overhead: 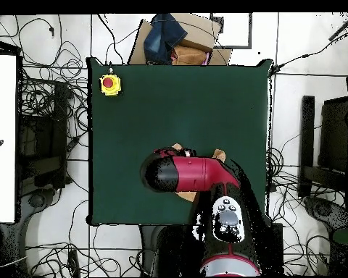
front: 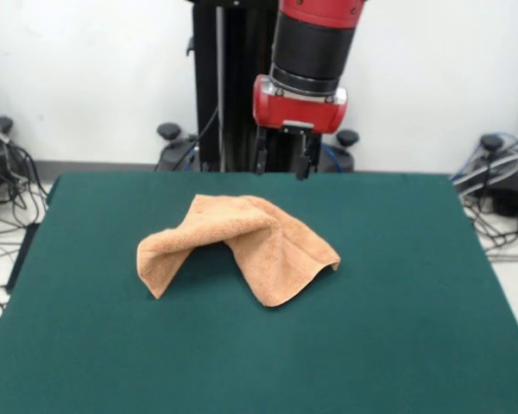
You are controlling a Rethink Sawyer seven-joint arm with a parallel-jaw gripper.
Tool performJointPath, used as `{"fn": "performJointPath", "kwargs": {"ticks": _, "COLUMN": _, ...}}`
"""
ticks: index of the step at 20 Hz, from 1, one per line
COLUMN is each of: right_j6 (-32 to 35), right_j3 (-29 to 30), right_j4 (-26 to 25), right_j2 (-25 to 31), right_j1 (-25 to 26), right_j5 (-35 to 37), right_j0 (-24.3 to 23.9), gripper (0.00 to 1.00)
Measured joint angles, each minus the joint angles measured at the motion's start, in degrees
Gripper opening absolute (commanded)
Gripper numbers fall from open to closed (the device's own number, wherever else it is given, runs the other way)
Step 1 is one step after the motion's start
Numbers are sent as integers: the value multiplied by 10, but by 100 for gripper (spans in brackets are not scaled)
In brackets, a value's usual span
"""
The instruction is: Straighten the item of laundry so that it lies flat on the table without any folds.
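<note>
Front view: one folded towel, one table, one gripper (fingers apart, empty).

Bright, even indoor light; soft shadow under towel on table; mild blur overall.

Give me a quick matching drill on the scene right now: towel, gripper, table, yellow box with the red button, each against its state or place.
Things:
1. towel
2. gripper
3. table
4. yellow box with red button

States or places:
A. dark green top
B. on a table corner
C. crumpled, folded over itself
D. raised above the cloth, open

Pairs: 1-C, 2-D, 3-A, 4-B
</note>
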Motion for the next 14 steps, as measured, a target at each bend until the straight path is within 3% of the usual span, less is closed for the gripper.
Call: {"fn": "performJointPath", "kwargs": {"ticks": 14, "right_j6": 0, "right_j3": 94, "right_j4": -12, "right_j2": -5, "right_j1": -4, "right_j5": -88, "right_j0": 4, "gripper": 100}}
